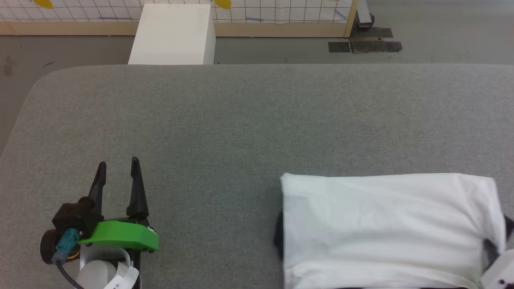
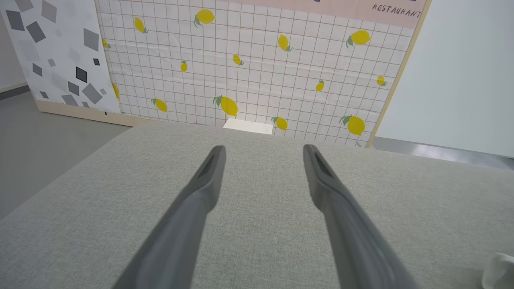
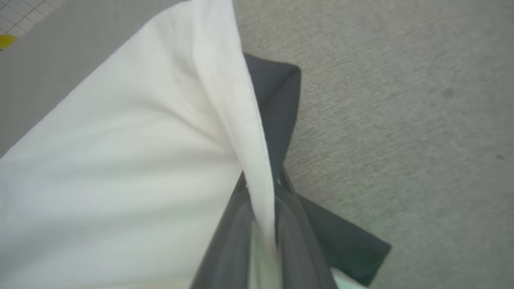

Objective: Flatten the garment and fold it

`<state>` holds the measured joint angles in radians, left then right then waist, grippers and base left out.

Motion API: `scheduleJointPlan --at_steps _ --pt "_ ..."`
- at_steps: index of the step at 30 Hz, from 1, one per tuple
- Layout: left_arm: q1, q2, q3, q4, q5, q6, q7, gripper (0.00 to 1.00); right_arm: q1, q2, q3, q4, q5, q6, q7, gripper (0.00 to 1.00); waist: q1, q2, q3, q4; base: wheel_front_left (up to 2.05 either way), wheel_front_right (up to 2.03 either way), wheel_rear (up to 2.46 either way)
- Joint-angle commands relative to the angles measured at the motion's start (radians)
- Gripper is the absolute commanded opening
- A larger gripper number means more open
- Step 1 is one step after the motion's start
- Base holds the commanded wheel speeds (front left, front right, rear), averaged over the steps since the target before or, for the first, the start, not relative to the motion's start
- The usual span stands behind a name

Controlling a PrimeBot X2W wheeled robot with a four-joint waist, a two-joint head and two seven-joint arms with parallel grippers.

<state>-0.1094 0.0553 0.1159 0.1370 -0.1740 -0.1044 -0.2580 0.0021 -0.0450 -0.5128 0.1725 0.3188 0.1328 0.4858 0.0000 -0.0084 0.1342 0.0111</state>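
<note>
1. Where the counter (image 1: 241, 120) rounds off at its left end, the left hand (image 1: 118, 161) is held well above the grey fabric. Its fingers point away from the robot, and a green cover (image 1: 120, 237) lies behind them. It does not touch the surface.
2. Left hand state: the two dark fingers are set wide apart. In the left wrist view (image 2: 264, 147), grey counter cloth shows in the gap between them.
3. Past the counter's far edge, a white box (image 1: 172, 34) stands on the grey floor (image 1: 281, 50). It is against a gridded panel (image 2: 261, 68) printed with yellow lemons.
4. The garment (image 1: 385, 224) lies on the near right part of the counter, well apart from the left hand. Its white body is uppermost and forms a rough rectangle. The left edge is straight, and the near edge is cut off by the bottom of the head view.
5. Black fabric peeks out from under the garment's left edge (image 1: 278, 237).
6. Right hand (image 3: 263, 178) state: the fingers are pressed close together on a ridge of white garment cloth, which runs up between them.
7. Just beside that pinch, a black sleeve (image 3: 277, 104) lies under the white layer and spreads onto the counter.
8. A pale part of the right arm (image 1: 500, 273) shows at the head view's lower right corner, at the garment's right end.
</note>
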Motion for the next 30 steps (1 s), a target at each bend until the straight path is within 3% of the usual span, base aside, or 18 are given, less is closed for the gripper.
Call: scheduleJointPlan --at_steps 1,5,10,20,21,25,30 --pt "-0.009 -0.005 0.003 0.000 0.007 -0.005 -0.004 1.00 0.007 -0.005 -0.033 -0.019 -0.033 -0.002 -0.010 0.00 0.0000 0.0081 0.001 -0.002 0.00 0.00 0.00" --pt "-0.006 -0.005 0.007 0.000 0.008 -0.006 -0.004 1.00 0.014 -0.005 -0.061 -0.069 -0.073 -0.002 0.004 0.00 0.0000 0.0081 0.001 -0.010 0.00 0.00 0.00" --pt "-0.006 -0.005 0.008 0.004 0.008 -0.008 -0.004 1.00 0.053 -0.005 0.025 -0.194 -0.078 -0.002 0.047 0.00 0.0000 0.0081 -0.001 -0.014 0.00 0.00 0.00" --pt "-0.014 -0.005 -0.007 0.016 0.011 -0.011 -0.004 1.00 0.160 -0.005 0.393 -0.578 -0.056 -0.002 0.224 0.00 0.0000 0.0081 -0.007 -0.003 0.00 0.00 0.00" --pt "-0.016 -0.005 -0.014 0.020 0.008 -0.011 -0.004 1.00 0.143 -0.005 0.527 -0.630 -0.076 -0.002 0.258 0.00 0.0000 0.0081 -0.006 0.002 0.00 0.00 0.00" --pt "-0.024 -0.005 -0.029 0.024 0.002 -0.008 -0.004 1.00 0.077 -0.005 0.686 -0.579 -0.121 -0.002 0.286 0.00 0.0000 0.0081 0.004 0.017 0.00 0.00 0.00" --pt "-0.036 -0.005 -0.039 0.024 -0.001 -0.008 -0.004 1.00 0.013 -0.005 0.776 -0.445 -0.125 -0.002 0.295 0.00 0.0000 0.0081 0.023 0.034 0.00 0.00 0.00"
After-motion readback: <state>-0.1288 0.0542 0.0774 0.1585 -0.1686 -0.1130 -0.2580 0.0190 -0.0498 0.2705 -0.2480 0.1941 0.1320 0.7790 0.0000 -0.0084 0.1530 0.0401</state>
